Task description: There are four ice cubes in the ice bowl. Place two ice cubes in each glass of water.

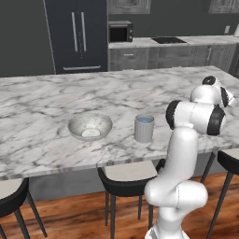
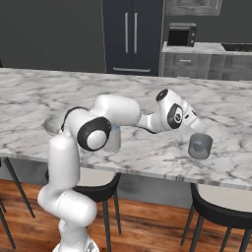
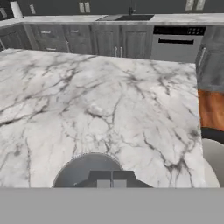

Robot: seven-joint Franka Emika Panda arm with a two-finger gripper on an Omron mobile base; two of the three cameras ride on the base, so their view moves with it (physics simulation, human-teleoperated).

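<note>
Directly below the gripper (image 3: 111, 180) sits one glass of water (image 3: 89, 170), a plain grey translucent tumbler whose round rim arcs around the dark finger tips in the hand view. The two tips stand side by side with almost no gap between them, so the jaws look drawn together; whether anything small is pinched there cannot be told. From the right base view the same tumbler (image 2: 200, 146) shows a bluish top and stands on the marble counter (image 2: 147, 98) just under and ahead of the hand, near the counter's front edge.

Off to the gripper's left, well apart from it, the second glass of water (image 1: 144, 128) stands upright, grey with a blue surface at its top. Farther out on that side lies the ice bowl (image 1: 90, 126), wide, shallow and silvery-grey, with a pale whitish patch at its bottom; whether that patch is something in the bowl or just its own flat base is not clear.

The arm rises from the base, bends at a dark elbow joint, and reaches forward and rightward over the counter, with the wrist tipped downward toward the tumbler. Black stools (image 1: 127, 179) stand under the counter's near edge.
</note>
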